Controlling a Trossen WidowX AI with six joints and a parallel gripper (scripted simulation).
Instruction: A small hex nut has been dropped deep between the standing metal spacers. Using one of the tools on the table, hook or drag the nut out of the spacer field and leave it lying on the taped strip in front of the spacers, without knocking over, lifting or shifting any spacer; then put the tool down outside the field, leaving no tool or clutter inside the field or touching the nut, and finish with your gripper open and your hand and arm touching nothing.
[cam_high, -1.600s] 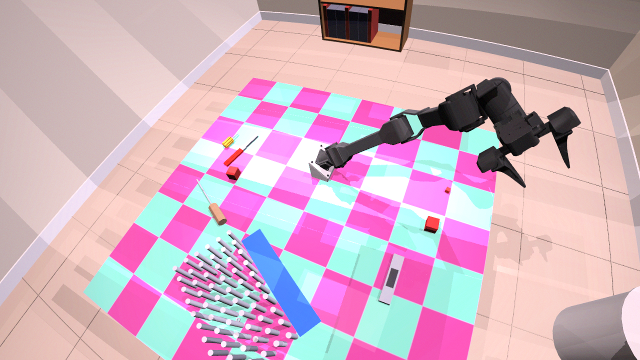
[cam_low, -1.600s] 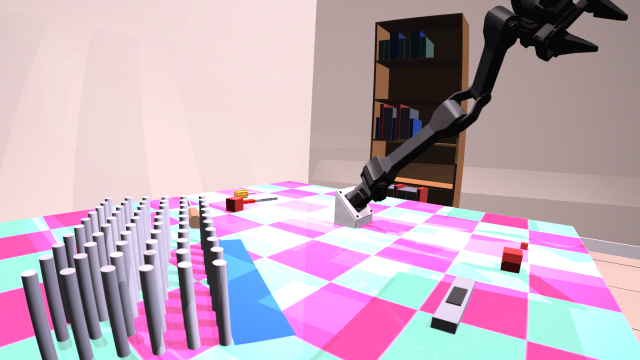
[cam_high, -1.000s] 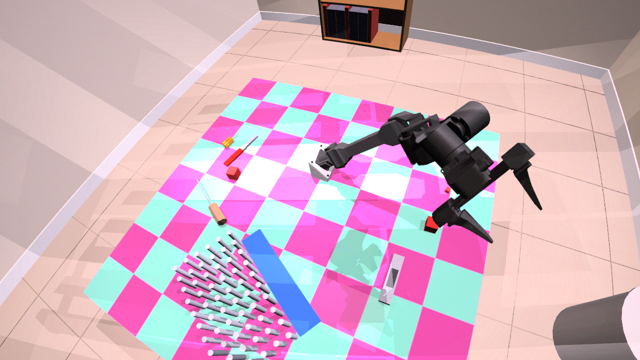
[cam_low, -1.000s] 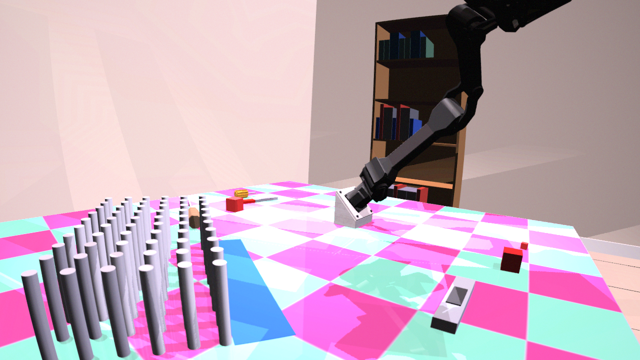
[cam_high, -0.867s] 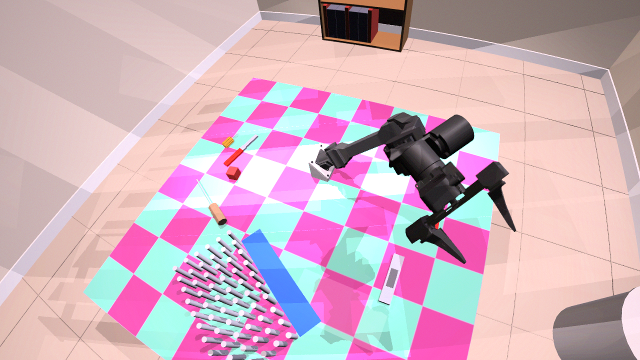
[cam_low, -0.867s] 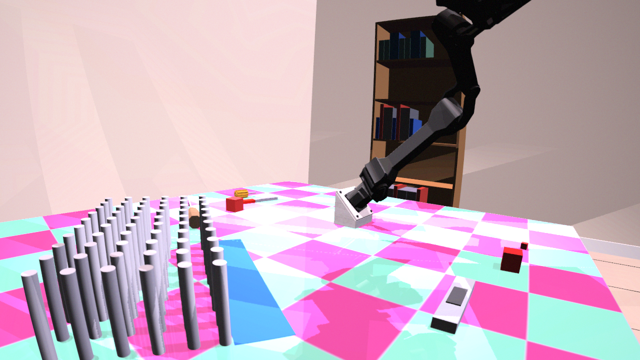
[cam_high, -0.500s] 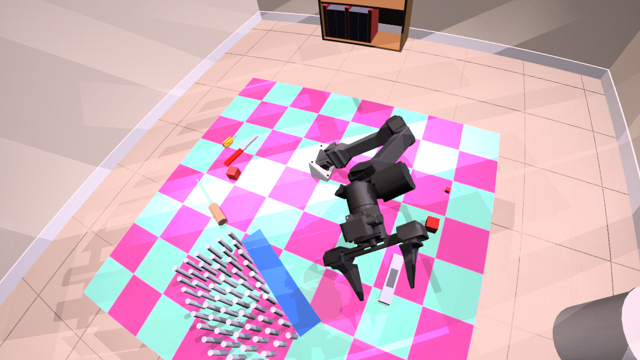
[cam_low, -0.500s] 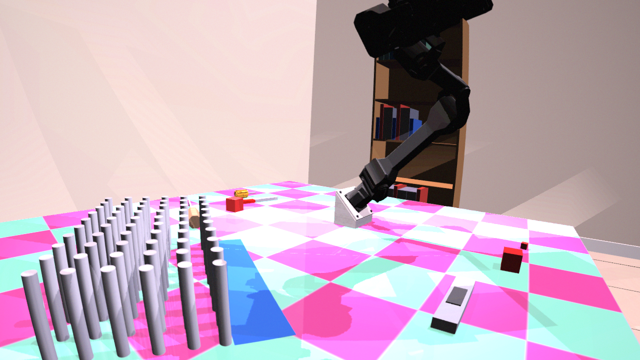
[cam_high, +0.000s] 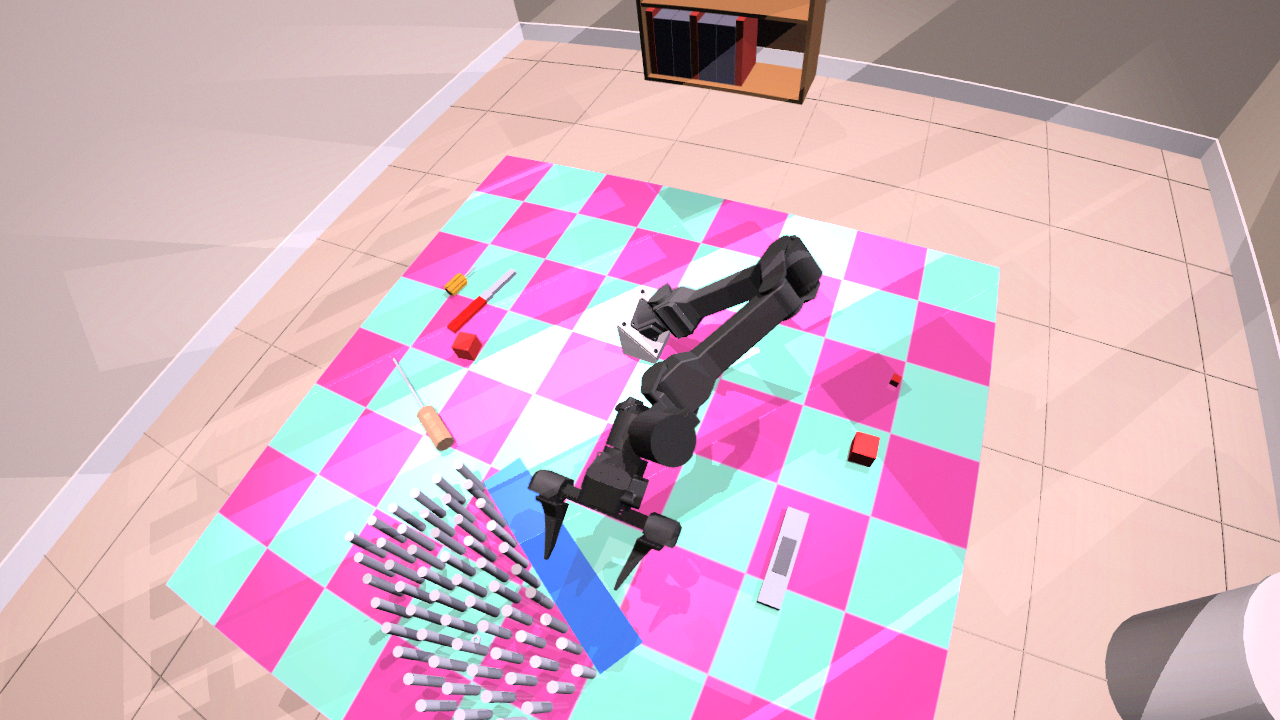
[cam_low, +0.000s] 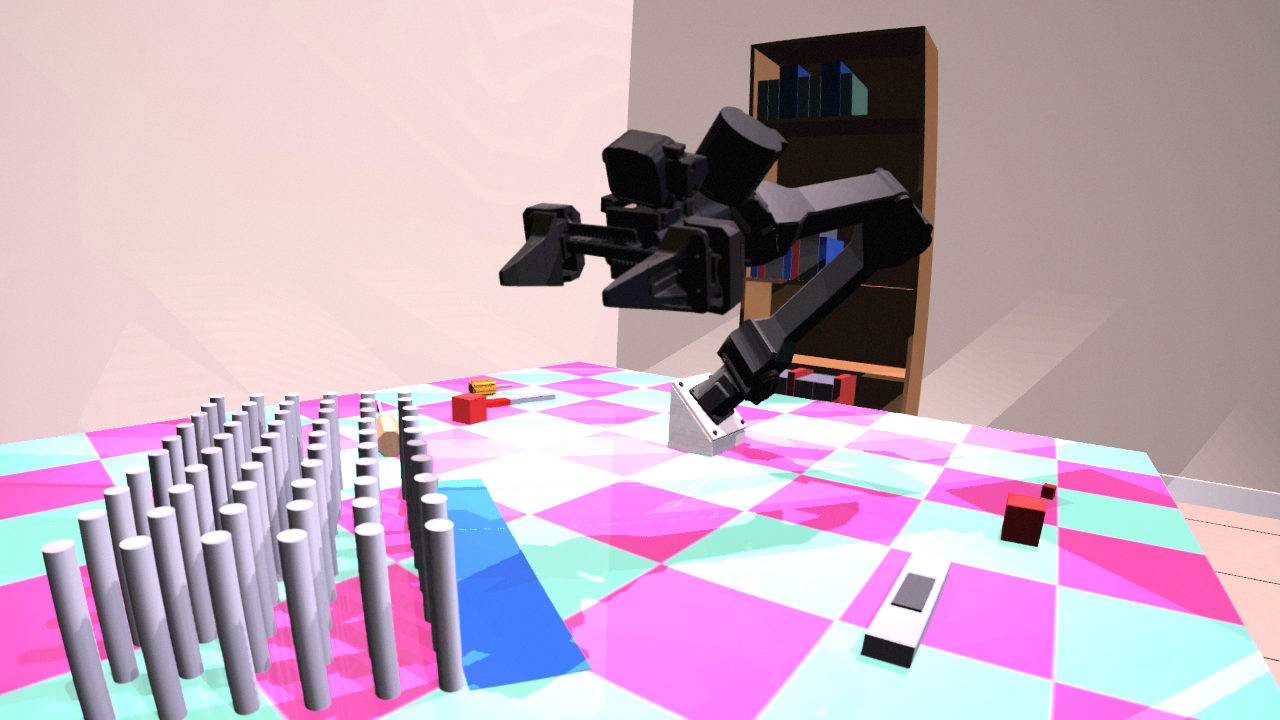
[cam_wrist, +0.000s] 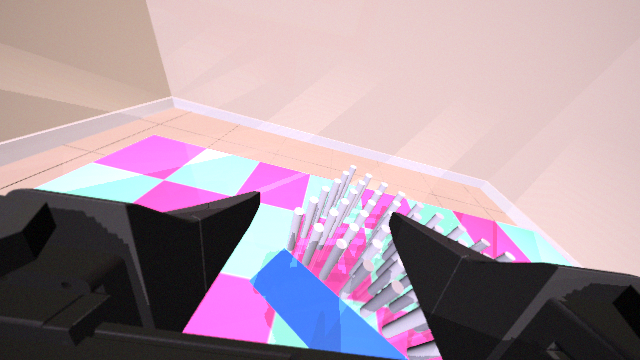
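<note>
All matte black arm (cam_high: 747, 331) (cam_low: 819, 277), chunky boxy joints, fat round wrist housing, pointy wedge fingers (cam_high: 554, 528) (cam_low: 640, 288), pale gray wedge base (cam_high: 637, 347) (cam_low: 687, 438), dark screws.

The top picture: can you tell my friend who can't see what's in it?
A black robot arm holds its open, empty gripper above a pink-and-mint checkered table, near a blue strip. Beside the strip stand many thin metal spacers. A wooden-handled tool lies beyond them.
</note>
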